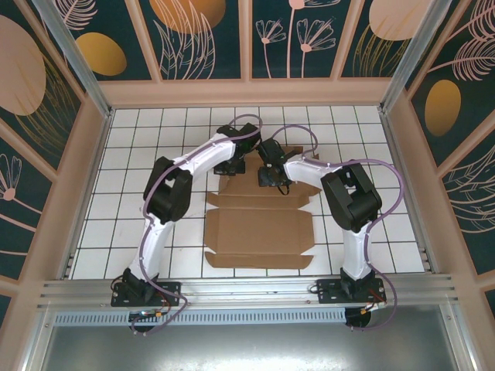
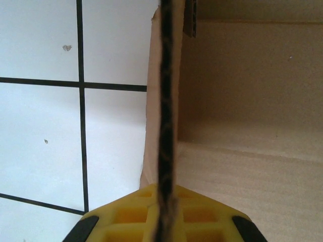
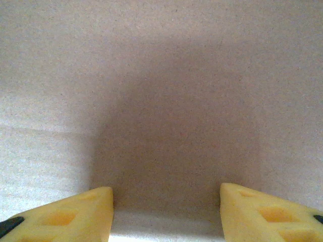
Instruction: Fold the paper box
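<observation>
Paper box (image 1: 259, 232): mostly flat at the centre of the top view, on the tiled table (image 1: 139, 131). Left gripper (image 2: 164, 209) is clamped on one upright flap edge at the sheet's upper end. Right gripper (image 3: 166, 201) stands parted and empty, facing cardboard. Assessment: folding barely begun; nearly all folds outstanding.

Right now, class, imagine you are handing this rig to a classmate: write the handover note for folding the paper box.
Left tool: shut on a raised flap at the far left of the paper box.
Right tool: open, close up to the cardboard, holding nothing.
Box: on the tiled table, between the arms, mostly flat.
Done: one flap lifted.
Left: nearly all the folding.
</observation>
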Robot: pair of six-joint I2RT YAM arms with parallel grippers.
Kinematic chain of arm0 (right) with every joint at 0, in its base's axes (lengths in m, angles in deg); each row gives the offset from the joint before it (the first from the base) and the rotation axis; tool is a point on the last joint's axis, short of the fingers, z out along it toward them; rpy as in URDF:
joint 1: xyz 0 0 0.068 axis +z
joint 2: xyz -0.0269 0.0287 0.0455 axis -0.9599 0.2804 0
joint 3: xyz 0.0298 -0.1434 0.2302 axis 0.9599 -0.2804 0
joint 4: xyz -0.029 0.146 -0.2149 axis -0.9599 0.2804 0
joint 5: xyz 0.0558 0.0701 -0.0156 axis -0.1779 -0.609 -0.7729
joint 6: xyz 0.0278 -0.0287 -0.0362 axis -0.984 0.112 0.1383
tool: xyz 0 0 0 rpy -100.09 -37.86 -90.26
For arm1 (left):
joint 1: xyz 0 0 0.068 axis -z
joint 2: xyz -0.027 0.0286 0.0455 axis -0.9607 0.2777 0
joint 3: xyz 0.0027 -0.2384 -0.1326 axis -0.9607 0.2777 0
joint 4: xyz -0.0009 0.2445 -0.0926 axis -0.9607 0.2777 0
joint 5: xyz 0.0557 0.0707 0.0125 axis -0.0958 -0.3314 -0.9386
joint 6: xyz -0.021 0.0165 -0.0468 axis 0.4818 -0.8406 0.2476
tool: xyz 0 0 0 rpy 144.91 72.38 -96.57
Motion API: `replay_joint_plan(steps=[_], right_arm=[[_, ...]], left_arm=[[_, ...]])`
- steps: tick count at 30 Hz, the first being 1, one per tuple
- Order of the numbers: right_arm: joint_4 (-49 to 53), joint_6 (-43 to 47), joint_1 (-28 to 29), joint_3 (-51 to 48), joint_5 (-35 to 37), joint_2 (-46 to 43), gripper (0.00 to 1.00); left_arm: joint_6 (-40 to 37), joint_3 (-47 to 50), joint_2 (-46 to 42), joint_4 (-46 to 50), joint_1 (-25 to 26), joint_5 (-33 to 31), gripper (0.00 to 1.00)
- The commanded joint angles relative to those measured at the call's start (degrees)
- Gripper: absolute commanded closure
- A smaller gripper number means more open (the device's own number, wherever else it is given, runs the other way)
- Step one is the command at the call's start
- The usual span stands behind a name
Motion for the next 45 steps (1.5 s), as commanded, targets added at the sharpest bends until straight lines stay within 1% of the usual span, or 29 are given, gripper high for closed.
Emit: replay_joint_plan(steps=[1,7,8,9,11,13,14,15,19,21,23,24,27,28,30,33,35,37,39,40,43,44,45], right_arm=[[5.03,-2.69,1.46,-3.55,-3.84,3.6,0.43],[5.06,-2.89,1.49,-3.2,-3.97,3.67,0.43],[5.23,-2.85,1.47,-3.2,-3.96,3.64,0.43],[5.33,-2.87,1.44,-3.31,-3.84,3.62,0.43],[5.5,-2.78,1.47,-3.53,-3.66,3.43,0.43],[5.82,-2.39,1.32,-3.59,-3.37,3.27,0.42],[5.84,-2.22,1.39,-3.65,-3.3,3.06,0.42],[5.85,-1.88,1.3,-3.73,-3.18,2.9,0.42],[6.39,-1.05,1.11,-3.34,-3.13,2.77,0.42],[6.65,-1.02,1.14,-2.94,-3.43,2.77,0.42],[6.82,-0.94,1.1,-2.78,-3.89,2.9,0.42],[6.89,-0.93,1.08,-2.73,-4.06,2.93,0.42],[6.66,-0.39,1.12,-2.85,-5.3,2.9,0.42],[6.81,-0.25,1.06,-2.77,-5.14,2.79,0.42],[7.41,0.12,1.08,-2.51,-5.04,2.71,0.42],[7.83,0.62,1.21,-2.47,-5.02,2.51,0.42],[7.93,0.91,1.14,-2.58,-5.11,2.37,0.42],[8.0,1.17,1.18,-2.75,-5.41,2.38,0.42],[8.15,1.57,1.3,-2.85,-5.61,2.57,0.42],[8.23,1.69,1.25,-2.85,-5.68,2.71,0.42],[8.41,1.85,1.35,-2.69,-5.71,3.11,0.41],[8.42,1.96,1.41,-2.54,-5.65,3.26,0.41],[8.54,2.05,1.56,-2.37,-5.56,3.3,0.41]], left_arm=[[3.08,-4.57,2.56,3.87,1.62,-0.02,1.0],[3.9,-5.89,2.72,3.41,1.97,0.87,0.99],[3.68,-6.04,2.34,2.96,1.92,1.34,0.95],[2.93,-6.41,1.57,2.44,1.88,2.14,0.89],[2.32,-6.21,-0.65,0.93,1.55,3.6,0.71],[1.82,-2.65,-5.06,-2.8,0.39,5.81,0.56],[1.66,-0.4,-7.45,-4.64,-0.34,6.62,0.52],[1.56,2.44,-10.12,-6.83,-1.5,7.7,0.51],[0.9,14.01,-18.7,-14.51,-7.08,11.93,0.53],[-1.05,20.24,-21.87,-18.74,-9.77,15.85,0.56],[-2.5,24.75,-24.8,-21.81,-11.56,17.35,0.55],[-3.45,27.31,-26.28,-24.49,-12.19,19.85,0.54],[-4.58,33.11,-29.57,-30.2,-13.61,23.95,0.51],[-4.59,34.51,-30.39,-31.28,-14.1,23.97,0.5],[-5.1,37.2,-31.19,-32.99,-15.29,23.4,0.5],[-7.4,38.73,-30.96,-32.92,-17.5,20.36,0.5],[-8.32,40.28,-30.83,-34.1,-19.83,20.45,0.49],[-8.41,42.04,-30.82,-36.57,-22.56,23.16,0.47],[-9.25,42.92,-30.52,-39.1,-24.23,26.03,0.44],[-9.94,43.08,-30.08,-40.37,-24.53,27.97,0.42],[-10.8,44.56,-28.39,-46.14,-25.34,36.59,0.42],[-10.6,44.76,-27.5,-47.71,-25.48,38.34,0.42],[-10.63,44.44,-26.4,-48.28,-25.44,38.75,0.42]])
